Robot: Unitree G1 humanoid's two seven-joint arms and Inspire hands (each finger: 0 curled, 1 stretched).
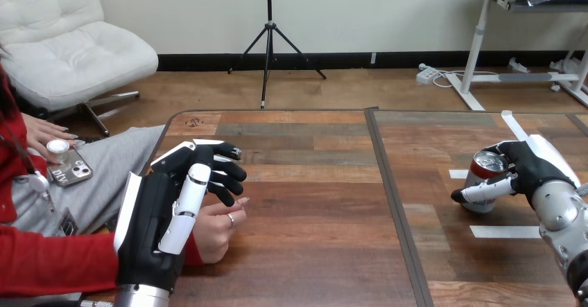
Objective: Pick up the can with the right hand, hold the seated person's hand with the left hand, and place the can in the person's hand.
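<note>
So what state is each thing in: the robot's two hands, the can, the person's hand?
can: upright, apparently on the table, not yet gripped.
right hand: open round the can.
person's hand: loosely curled at the table's edge, no can in it.
left hand: held in the air above the table; gripping nothing.

The can (480,203) at the right is red with a silver top. The right hand (534,168) and the left hand (156,217) are black with white shells. The person's sleeve (55,262) is red. The table (312,203) has brown and grey wood-grain planks, with white tape strips (505,231) at the right.
</note>
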